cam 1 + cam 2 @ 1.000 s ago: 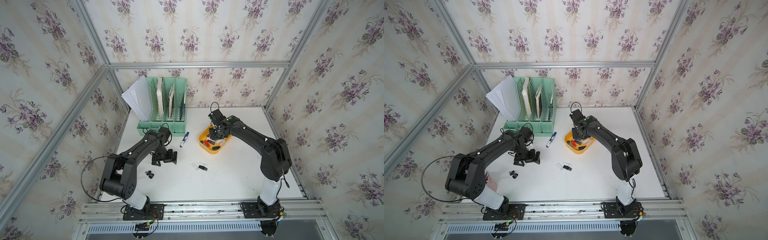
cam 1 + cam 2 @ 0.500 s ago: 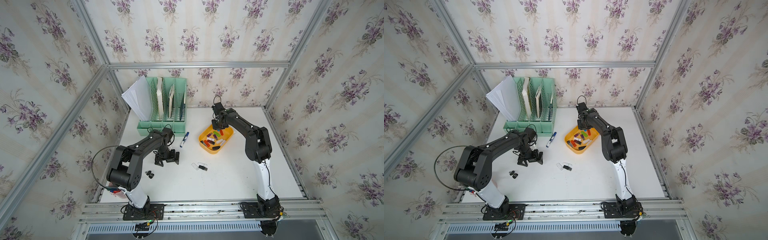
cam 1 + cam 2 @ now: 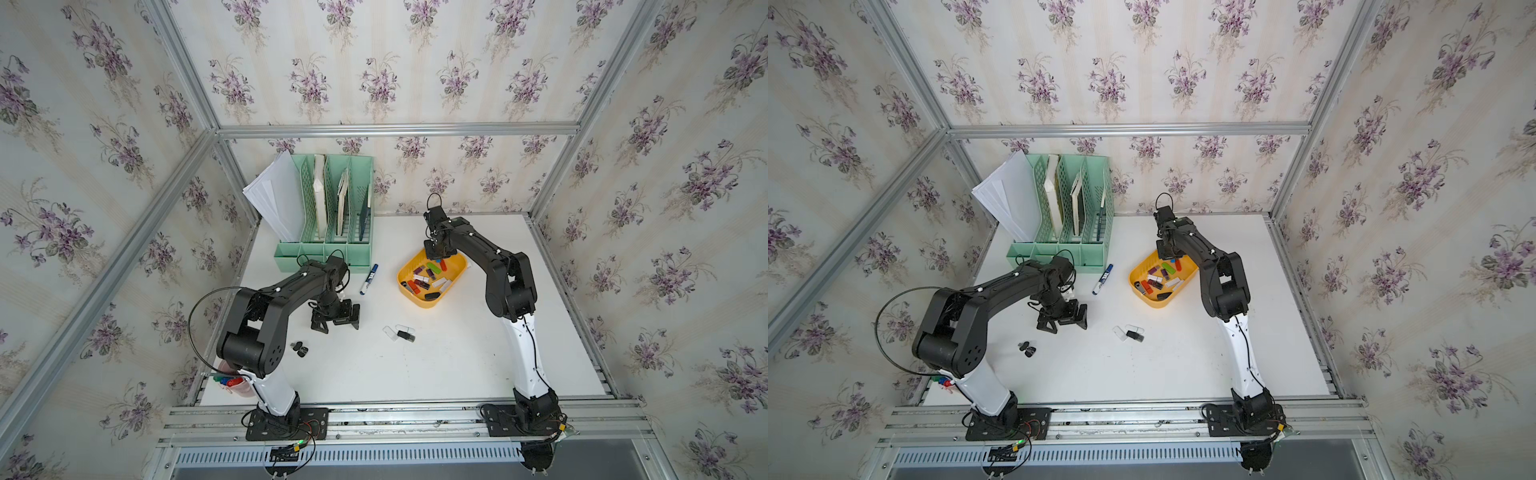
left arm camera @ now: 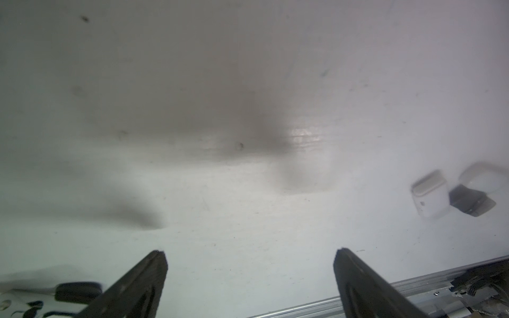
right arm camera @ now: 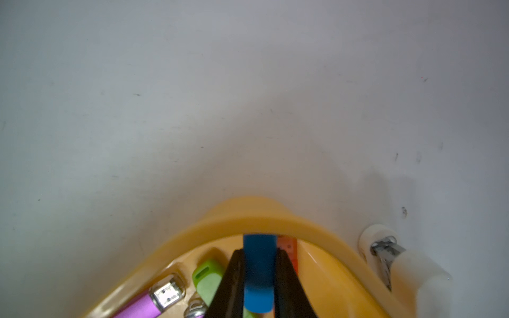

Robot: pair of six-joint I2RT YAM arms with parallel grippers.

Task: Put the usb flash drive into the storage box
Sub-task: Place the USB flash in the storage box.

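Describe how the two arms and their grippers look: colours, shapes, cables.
Both arms are alike: the left arm and right arm have black, rounded links above a white base link. A large black cable loop hangs beside the left arm; a thin black cable runs down the right one's white link. The left gripper and right gripper have black, tapering fingers.

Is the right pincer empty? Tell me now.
No, the right pincer is shut on a blue flash drive over the storage box.
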